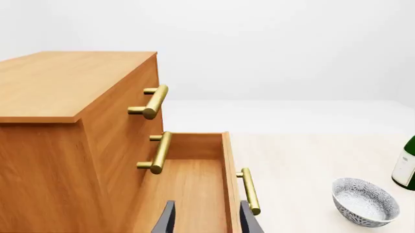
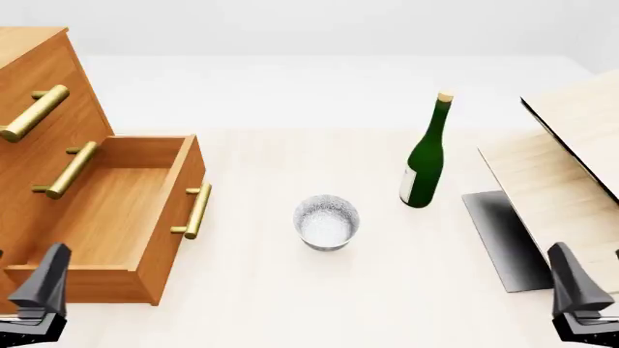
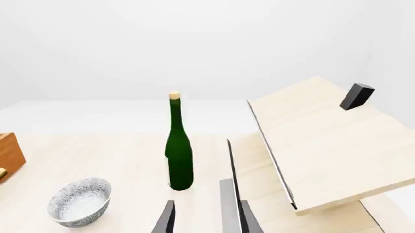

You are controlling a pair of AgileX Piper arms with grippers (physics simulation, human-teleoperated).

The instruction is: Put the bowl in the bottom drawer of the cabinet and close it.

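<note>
Cabinet point(image 2: 34, 156): tall orange-brown wood, smooth grain, ahead of the left pincer point(image 1: 205, 219) and partly to its outer side. Bottom drawer point(image 2: 116, 210) stands pulled out, empty, open box directly ahead of and below the left pincer; brass bar handle point(image 2: 193, 211) on its front, round-sectioned, shiny. Two like handles on the shut drawers above.

Pale wood panel structure point(image 2: 570, 167): flat boards, matte, ahead of the right pincer point(image 3: 205, 218) on its outer side.

Green bottle point(image 2: 425, 154): glassy, slim neck, pale stopper, white label, upright, ahead of the right pincer.

Bowl point(image 2: 327, 222): small, round, deep-sided, white with fine grey speckle, upright on the pale tabletop point(image 2: 290, 304), between the two pincers, ahead and inward of each, just beyond the drawer front.

Both pincers empty, fingers parted a moderate way, low at the near edge.

Step in hand, as I judge it: grasp the bowl. Best taken by the rim, one finger inside, one outside, descending vertically; keep clear of the bottle and the drawer handle. Thin glazed wall likely slippery, so close firmly.
</note>
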